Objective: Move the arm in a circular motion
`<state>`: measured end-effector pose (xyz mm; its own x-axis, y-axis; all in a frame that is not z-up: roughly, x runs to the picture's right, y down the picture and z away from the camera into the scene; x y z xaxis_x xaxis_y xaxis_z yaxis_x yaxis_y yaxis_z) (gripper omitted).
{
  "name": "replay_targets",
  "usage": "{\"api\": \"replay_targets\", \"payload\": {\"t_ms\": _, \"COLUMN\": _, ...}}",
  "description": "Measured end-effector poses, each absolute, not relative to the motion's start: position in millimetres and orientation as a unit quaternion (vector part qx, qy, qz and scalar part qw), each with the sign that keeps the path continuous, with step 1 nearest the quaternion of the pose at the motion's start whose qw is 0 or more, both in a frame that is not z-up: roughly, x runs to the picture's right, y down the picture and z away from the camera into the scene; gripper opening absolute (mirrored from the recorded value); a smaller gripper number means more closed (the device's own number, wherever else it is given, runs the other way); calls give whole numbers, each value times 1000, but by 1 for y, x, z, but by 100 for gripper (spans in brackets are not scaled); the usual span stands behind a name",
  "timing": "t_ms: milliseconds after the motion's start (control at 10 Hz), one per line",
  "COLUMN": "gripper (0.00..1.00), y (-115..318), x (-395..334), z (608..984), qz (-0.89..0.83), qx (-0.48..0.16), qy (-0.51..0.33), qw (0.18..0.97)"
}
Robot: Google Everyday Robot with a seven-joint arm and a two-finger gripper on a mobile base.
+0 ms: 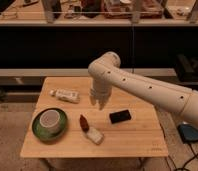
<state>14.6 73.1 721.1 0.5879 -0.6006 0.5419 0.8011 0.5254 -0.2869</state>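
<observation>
The arm is cream-white, thick and tubular with small dark dots. It reaches in from the right edge over the wooden table. Its rounded elbow sits above the table's back edge, and the last segment drops straight down from there. The short white gripper hangs well above the tabletop near its middle. It is between a white tube on its left and a black flat object on its lower right. It touches none of the objects.
A green plate carrying a white bowl sits at the table's front left. A red-and-white item lies in front of the gripper. A blue object is on the floor at right. Dark shelving runs behind the table.
</observation>
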Motion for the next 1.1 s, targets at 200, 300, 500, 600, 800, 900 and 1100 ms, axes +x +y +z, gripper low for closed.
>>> {"api": "replay_targets", "payload": {"t_ms": 200, "gripper": 41, "y": 75, "x": 23, "z": 719, "qz": -411, "qx": -263, "qy": -189, "qw": 852}}
{"api": "replay_targets", "payload": {"t_ms": 300, "gripper": 41, "y": 72, "x": 27, "z": 714, "qz": -413, "qx": -259, "qy": -183, "qw": 854}}
{"api": "replay_targets", "payload": {"t_ms": 500, "gripper": 41, "y": 76, "x": 25, "z": 704, "qz": -414, "qx": -251, "qy": -173, "qw": 858}}
{"api": "replay_targets", "payload": {"t_ms": 600, "gripper": 41, "y": 80, "x": 23, "z": 705, "qz": -414, "qx": -249, "qy": -177, "qw": 858}}
{"api": "replay_targets", "payload": {"t_ms": 800, "gripper": 41, "y": 84, "x": 38, "z": 713, "qz": -416, "qx": -252, "qy": -180, "qw": 855}}
{"api": "replay_targets", "payload": {"t_ms": 900, "gripper": 41, "y": 82, "x": 49, "z": 709, "qz": -418, "qx": -251, "qy": -180, "qw": 855}}
{"api": "replay_targets", "payload": {"t_ms": 1100, "gripper": 41, "y": 77, "x": 75, "z": 705, "qz": -426, "qx": -252, "qy": -181, "qw": 850}}
